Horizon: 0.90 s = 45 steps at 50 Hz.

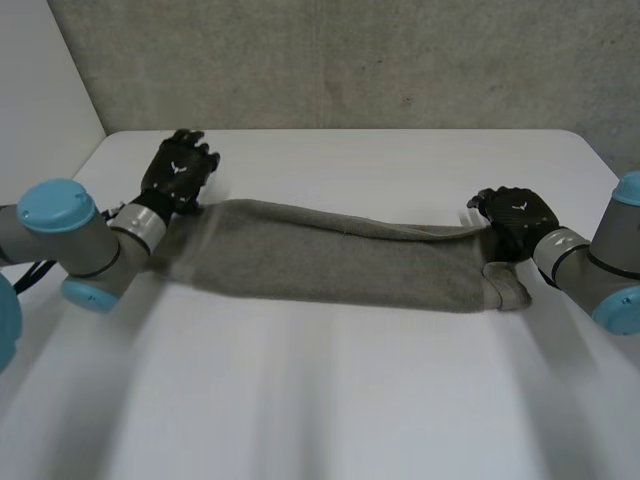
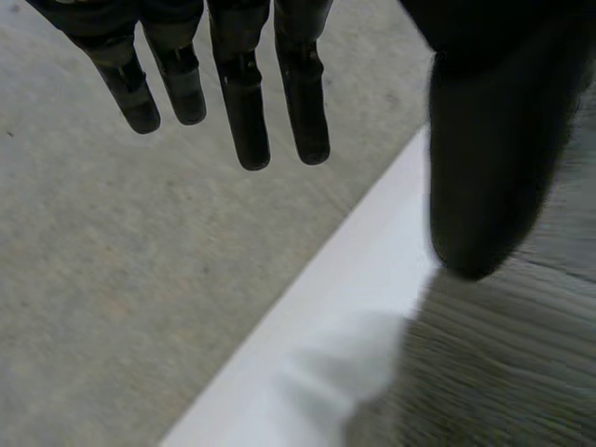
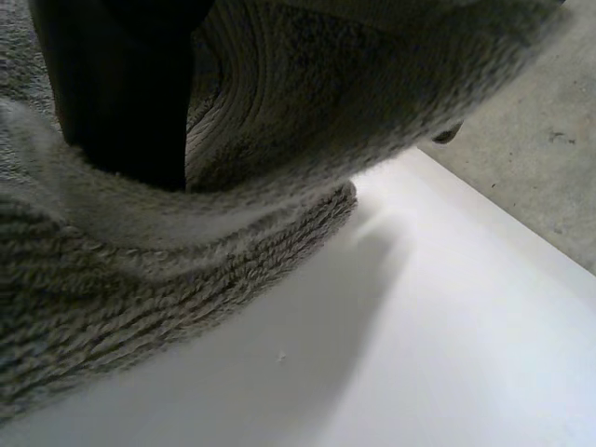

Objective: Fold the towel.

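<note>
A grey towel (image 1: 330, 260) lies stretched in a long band across the middle of a white table (image 1: 350, 400), already doubled lengthwise, with a robot hand at each short end.

The left hand (image 1: 180, 170) sits at the towel's far left corner. Its fingers (image 2: 247, 102) are straight and spread, holding nothing, and its thumb (image 2: 484, 168) hangs just above the cloth.

The right hand (image 1: 515, 215) is at the towel's right end. It appears closed on that end: cloth wraps around its thumb (image 3: 121, 93), and a fold is raised off the table.

The towel looks like thick, looped terry. It is probably soft, limp and light, and likely to sag and bunch rather than keep a shape. It should grip easily without slipping. The corners and short ends look like the best places to take hold, pinching both layers together.

No brand, label or writing can be read.
</note>
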Each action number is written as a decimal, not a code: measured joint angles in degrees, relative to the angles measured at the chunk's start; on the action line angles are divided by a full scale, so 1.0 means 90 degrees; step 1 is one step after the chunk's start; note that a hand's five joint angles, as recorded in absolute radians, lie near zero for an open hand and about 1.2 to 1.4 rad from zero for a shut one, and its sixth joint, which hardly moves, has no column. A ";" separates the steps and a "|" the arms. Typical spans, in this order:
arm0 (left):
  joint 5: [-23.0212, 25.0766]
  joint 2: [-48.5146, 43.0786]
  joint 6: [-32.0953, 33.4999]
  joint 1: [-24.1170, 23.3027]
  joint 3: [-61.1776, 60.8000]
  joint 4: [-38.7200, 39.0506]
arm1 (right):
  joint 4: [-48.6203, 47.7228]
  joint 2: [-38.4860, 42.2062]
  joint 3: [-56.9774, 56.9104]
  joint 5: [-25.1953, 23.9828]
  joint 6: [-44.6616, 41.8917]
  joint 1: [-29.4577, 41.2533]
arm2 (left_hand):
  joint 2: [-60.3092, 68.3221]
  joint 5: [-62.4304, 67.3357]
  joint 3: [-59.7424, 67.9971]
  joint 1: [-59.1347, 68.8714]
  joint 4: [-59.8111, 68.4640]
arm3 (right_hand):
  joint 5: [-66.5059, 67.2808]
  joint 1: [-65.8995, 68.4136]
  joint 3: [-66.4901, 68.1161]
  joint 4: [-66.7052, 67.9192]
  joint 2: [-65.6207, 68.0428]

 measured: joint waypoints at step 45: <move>0.0647 0.2487 -0.0002 0.1056 -0.3518 -0.0051 | -0.0077 -0.0277 -0.0643 -0.1624 0.1150 -0.0980 | -0.0459 -0.0665 0.0000 -0.0458 0.0000 | -0.0037 -0.0026 0.0000 0.0000 0.0000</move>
